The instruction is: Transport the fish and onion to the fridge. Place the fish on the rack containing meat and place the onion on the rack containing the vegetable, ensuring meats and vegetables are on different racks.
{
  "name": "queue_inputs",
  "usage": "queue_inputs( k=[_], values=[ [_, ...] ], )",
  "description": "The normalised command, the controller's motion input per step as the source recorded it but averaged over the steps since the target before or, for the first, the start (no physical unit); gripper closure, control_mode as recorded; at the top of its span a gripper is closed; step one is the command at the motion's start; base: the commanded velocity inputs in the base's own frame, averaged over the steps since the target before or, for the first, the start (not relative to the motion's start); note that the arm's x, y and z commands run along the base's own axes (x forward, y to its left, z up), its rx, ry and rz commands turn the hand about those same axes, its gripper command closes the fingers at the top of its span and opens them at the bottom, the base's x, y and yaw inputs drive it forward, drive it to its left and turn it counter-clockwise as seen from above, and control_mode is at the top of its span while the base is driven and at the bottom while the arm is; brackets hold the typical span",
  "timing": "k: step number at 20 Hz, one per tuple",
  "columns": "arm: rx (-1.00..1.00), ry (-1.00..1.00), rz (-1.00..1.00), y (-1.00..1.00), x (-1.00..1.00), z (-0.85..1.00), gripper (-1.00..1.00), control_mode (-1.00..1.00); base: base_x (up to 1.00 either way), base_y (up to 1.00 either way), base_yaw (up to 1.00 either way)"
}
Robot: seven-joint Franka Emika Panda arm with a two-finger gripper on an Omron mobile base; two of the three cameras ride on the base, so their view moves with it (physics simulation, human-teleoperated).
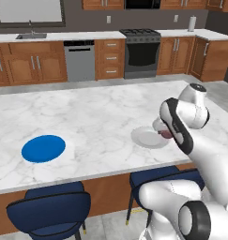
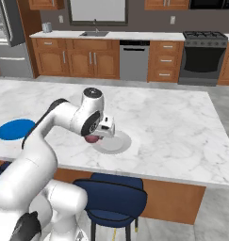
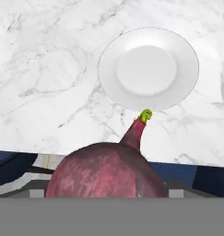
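The onion point(image 3: 106, 170) lies closest to the hand camera. It is a reddish-purple ball with a thin neck and a small green tip, and it takes the lower middle of the hand view. Its neck points up toward a white plate point(image 3: 148, 68) that sits on the marble island counter point(image 3: 44, 69) beyond it. The finger tips show on either side of the onion in this view. The onion sits just where they rise, so the jaws stand wide and seem to pinch the onion between them.

In the right base view the arm rises from the lower left and bends forward over the near edge of the island. The wrist is turned down and the gripper point(image 2: 98, 135) hangs low beside the white plate point(image 2: 112, 142). The onion point(image 2: 91, 138) shows as a small reddish lump under the hand. In the left base view the arm comes from the lower right, the elbow is folded, and the hand covers the right side of the plate point(image 1: 148, 138). A bit of the onion point(image 1: 166, 134) looks out at the edge of the forearm.

A blue plate point(image 1: 43, 148) lies well apart on the left side of the island. The fridge point(image 2: 7, 40) stands far back at the left of the right base view.
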Motion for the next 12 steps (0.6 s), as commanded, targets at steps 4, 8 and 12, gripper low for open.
queue_inputs(
  k=[4, 8, 12],
  values=[
    [-0.03, -0.12, 0.0, 0.0, -0.99, 1.0, 1.0, -1.0, 0.0, 0.0, 0.0],
    [-0.02, -0.2, 0.0, 0.0, -1.0, 1.0, 1.0, -1.0, 0.0, 0.0, 0.0],
    [0.0, -0.07, 0.0, 0.0, -0.88, 1.0, 1.0, -1.0, 0.0, 0.0, 0.0]
  ],
)
